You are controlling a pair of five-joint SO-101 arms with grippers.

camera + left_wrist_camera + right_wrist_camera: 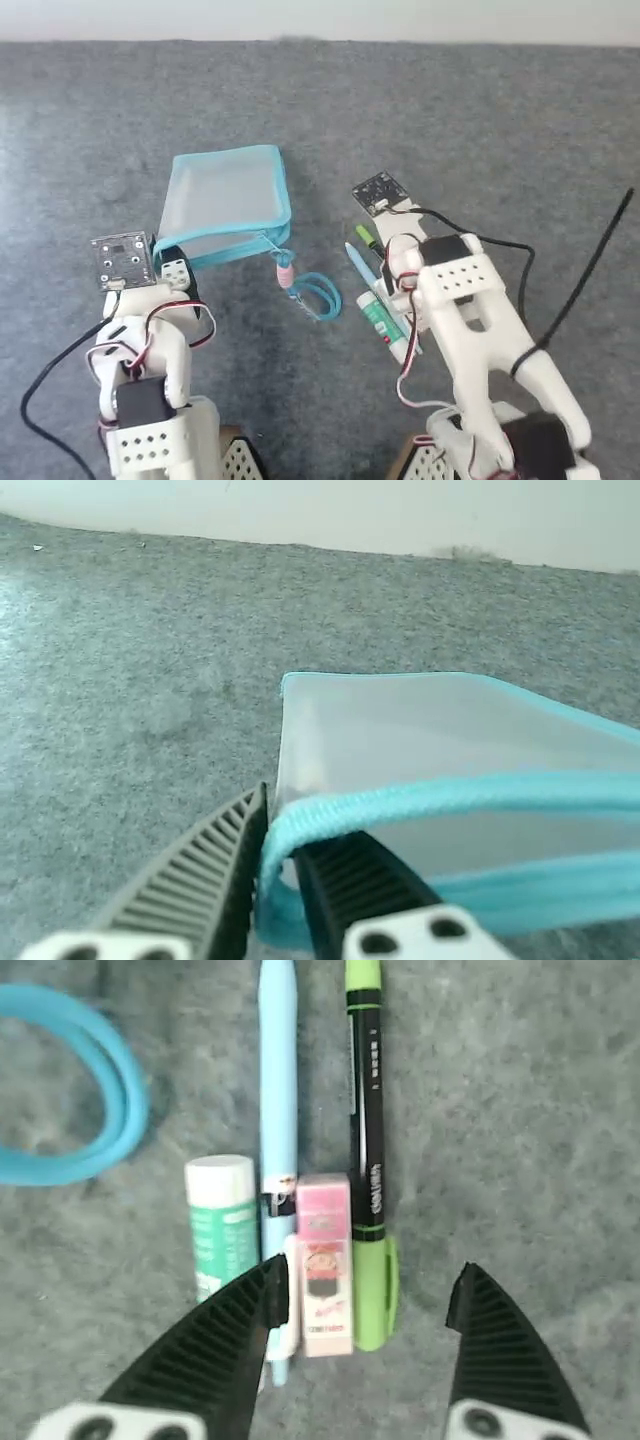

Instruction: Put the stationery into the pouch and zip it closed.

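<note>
1. My left gripper [275, 880]: ribbed black jaws drawn narrow, pinching the teal edge of the translucent teal-trimmed pouch [430, 730] at its nearest corner.
2. My right gripper [370, 1272]: jaws partly open, holding nothing, poised over the stationery.
3. Stationery, close side by side on the grey carpeted table [480, 120]: white-and-green glue stick [220, 1222], light blue pen [278, 1070], pink eraser [325, 1260], green-capped black marker [365, 1110]. Glue stick and eraser carry labels, and the marker has pale print along its barrel. I can read none of it.
4. One right jaw partly covers the pen's near end.
5. Teal loop strap [85, 1090]: beside the glue stick, cut off at the edge. The high view shows it lying between stationery and pouch, by a pink zipper pull [285, 268].
6. Whether the pouch's zip is open, I cannot tell.
7. Farthest: a pale wall [400, 510].
</note>
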